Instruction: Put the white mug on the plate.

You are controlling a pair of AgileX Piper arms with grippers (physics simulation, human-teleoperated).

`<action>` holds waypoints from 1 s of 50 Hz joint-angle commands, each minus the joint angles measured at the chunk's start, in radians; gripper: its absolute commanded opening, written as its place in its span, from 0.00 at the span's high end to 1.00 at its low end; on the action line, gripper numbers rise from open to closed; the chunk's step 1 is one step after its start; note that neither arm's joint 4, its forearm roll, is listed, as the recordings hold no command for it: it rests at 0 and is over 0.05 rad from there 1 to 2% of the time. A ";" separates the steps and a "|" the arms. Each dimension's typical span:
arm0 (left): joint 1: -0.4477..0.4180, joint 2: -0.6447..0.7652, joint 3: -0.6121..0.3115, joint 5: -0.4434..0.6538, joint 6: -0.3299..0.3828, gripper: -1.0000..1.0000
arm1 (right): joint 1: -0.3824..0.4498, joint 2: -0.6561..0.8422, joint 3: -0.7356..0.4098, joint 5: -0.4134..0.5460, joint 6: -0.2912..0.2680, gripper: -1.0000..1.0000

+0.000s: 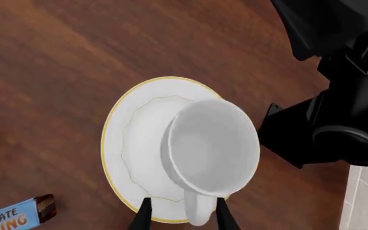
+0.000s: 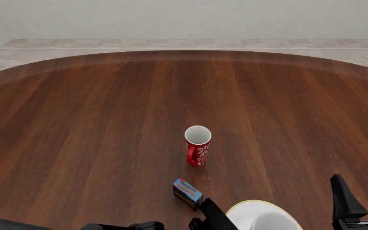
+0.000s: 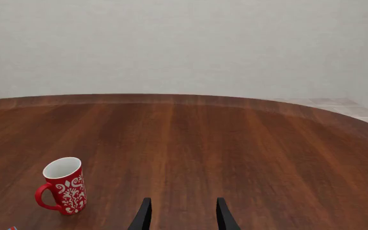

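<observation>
The white mug stands over the plate, off toward one side of it, with its handle pointing at my left gripper. The left fingers are spread on either side of the handle and do not pinch it, so the gripper is open. In the front view the plate and the mug sit at the bottom edge, with my left gripper just left of them. My right gripper is open and empty to the right of the plate; it also shows in the right wrist view.
A slim red mug with white patterns stands upright mid-table, also in the right wrist view. A blue chocolate box lies between it and the plate. The right arm's black body is close beside the plate.
</observation>
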 commanded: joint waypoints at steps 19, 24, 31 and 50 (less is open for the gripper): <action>0.005 -0.067 0.021 0.051 0.026 0.00 | -0.002 0.001 0.000 -0.001 0.000 0.00; 0.007 -0.107 0.037 0.070 0.026 0.00 | -0.001 0.001 0.000 -0.001 0.000 0.00; 0.018 -0.160 0.065 0.092 0.036 0.00 | -0.002 0.001 0.000 -0.001 0.000 0.00; 0.023 -0.206 0.084 0.113 0.039 0.00 | -0.002 0.001 0.000 -0.001 0.000 0.00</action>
